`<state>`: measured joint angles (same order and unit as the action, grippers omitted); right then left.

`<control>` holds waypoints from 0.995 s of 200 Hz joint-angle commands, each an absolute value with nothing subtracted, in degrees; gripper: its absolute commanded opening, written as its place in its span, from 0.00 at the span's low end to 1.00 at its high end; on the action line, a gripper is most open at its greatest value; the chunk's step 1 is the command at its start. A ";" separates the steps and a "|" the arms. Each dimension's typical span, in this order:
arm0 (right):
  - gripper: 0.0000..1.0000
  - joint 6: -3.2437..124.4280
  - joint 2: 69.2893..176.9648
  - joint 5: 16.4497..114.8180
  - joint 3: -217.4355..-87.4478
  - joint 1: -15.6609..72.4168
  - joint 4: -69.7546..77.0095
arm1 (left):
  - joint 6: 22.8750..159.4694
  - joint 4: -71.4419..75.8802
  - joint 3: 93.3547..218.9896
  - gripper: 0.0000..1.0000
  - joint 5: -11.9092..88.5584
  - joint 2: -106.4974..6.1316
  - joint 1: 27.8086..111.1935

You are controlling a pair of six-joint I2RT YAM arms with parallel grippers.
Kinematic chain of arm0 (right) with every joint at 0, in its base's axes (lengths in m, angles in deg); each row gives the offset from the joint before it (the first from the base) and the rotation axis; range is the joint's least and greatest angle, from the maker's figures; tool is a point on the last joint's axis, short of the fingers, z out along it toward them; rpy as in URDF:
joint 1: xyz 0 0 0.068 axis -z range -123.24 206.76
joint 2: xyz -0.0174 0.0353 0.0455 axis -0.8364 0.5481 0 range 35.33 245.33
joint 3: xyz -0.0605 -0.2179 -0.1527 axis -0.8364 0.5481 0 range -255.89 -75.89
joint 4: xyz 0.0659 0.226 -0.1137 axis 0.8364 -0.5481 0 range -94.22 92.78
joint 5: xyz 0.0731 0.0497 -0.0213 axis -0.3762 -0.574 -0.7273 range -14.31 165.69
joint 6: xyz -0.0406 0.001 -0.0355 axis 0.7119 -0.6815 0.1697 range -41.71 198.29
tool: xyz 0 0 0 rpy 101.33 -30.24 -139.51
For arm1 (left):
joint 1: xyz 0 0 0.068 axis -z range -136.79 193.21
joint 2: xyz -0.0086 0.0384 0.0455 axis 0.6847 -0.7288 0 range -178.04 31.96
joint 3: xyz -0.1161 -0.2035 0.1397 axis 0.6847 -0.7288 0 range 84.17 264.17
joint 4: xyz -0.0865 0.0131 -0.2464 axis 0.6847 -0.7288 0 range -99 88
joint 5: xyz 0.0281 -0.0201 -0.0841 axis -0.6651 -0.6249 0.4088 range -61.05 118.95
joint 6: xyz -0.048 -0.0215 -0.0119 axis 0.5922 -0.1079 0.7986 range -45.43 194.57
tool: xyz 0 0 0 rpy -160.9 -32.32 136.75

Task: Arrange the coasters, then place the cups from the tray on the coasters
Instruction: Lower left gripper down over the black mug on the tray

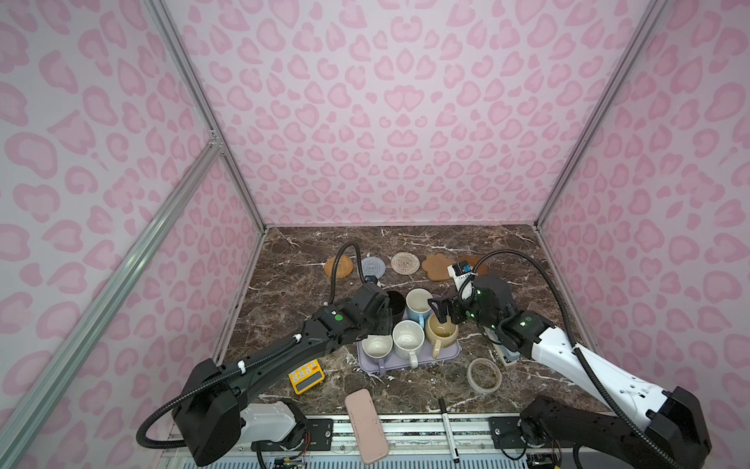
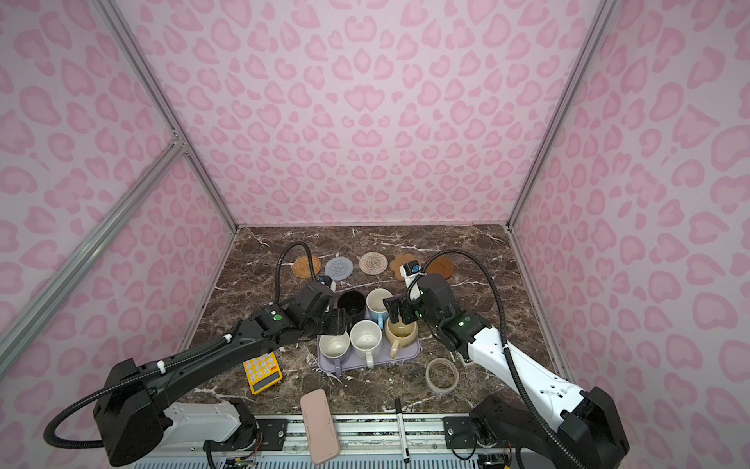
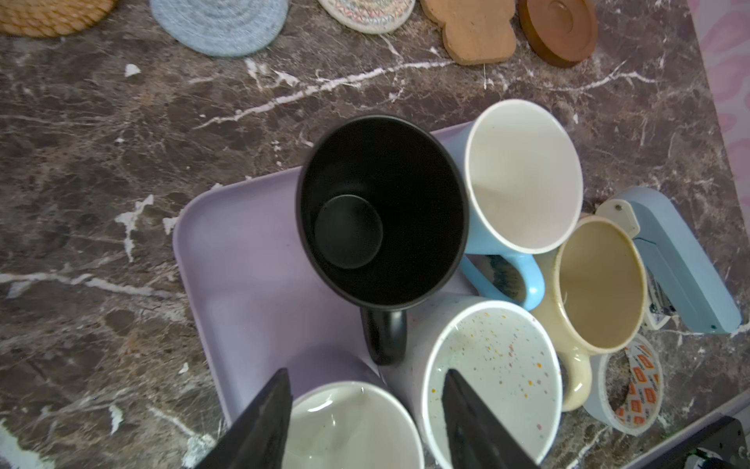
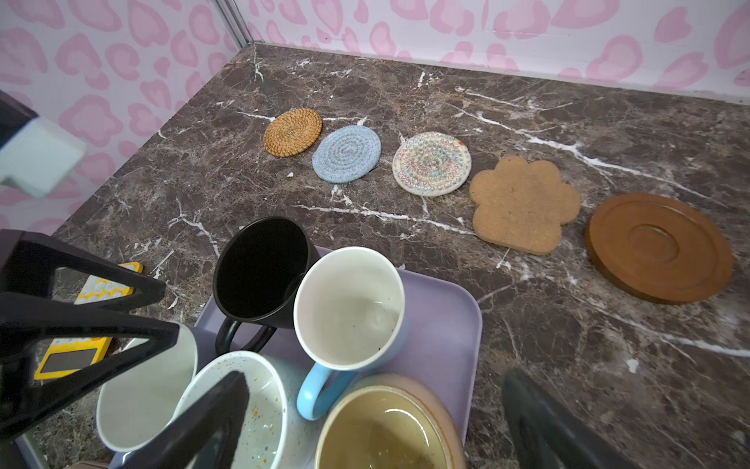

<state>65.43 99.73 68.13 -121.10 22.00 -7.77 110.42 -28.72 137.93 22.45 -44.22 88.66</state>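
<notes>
I am watching the flat lavender plastic tray [image 3: 243,264] carrying five handled mugs [image 3: 495,365] on the brown marble surface [image 1: 406,243]. My left tool [image 3: 367,377] is hanging open just short of the handle of the black mug [image 3: 385,203]. My right tool [image 4: 375,375] is gaping over the squat beige mug [image 4: 385,430]. Beyond, five flat coasters [image 4: 431,163] are lying in a row.

Five upright cups [image 1: 408,340] crowd the lavender tray [image 3: 227,260]. The black cup [image 3: 381,211] turns its handle toward the left jaws, and the squat beige cup [image 3: 600,284] sits under the right jaws. Five coasters [image 4: 431,163] lie in a row beyond both.
</notes>
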 commanded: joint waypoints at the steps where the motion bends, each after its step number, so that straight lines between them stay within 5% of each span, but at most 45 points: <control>1: 0.99 66.05 100.52 66.68 -120.54 21.92 -5.92 | 109.16 -28.73 139.51 0.56 22.21 -47.12 88.75; 199: 0.99 65.50 101.42 70.37 -120.84 22.01 -6.28 | 108.67 -30.74 146.13 0.39 17.03 -59.09 90.60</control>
<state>65.87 101.61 69.66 -121.12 22.02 -7.57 108.39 -29.84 144.99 18.76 -58.39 90.52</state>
